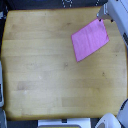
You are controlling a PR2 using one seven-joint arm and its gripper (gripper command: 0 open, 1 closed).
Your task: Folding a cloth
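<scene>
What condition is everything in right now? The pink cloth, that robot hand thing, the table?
cloth: spread flat in a single layer, not yet folded, lying askew near the exterior view's upper right, all of it on the table.
end effector: at the cloth's top corner; too blurred to tell whether it is open or shut, or whether it grips the corner.
wooden table: level, carrying the cloth.

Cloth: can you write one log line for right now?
cloth flat, unfolded | table under it | gripper at cloth's top corner | jaws unclear
</scene>
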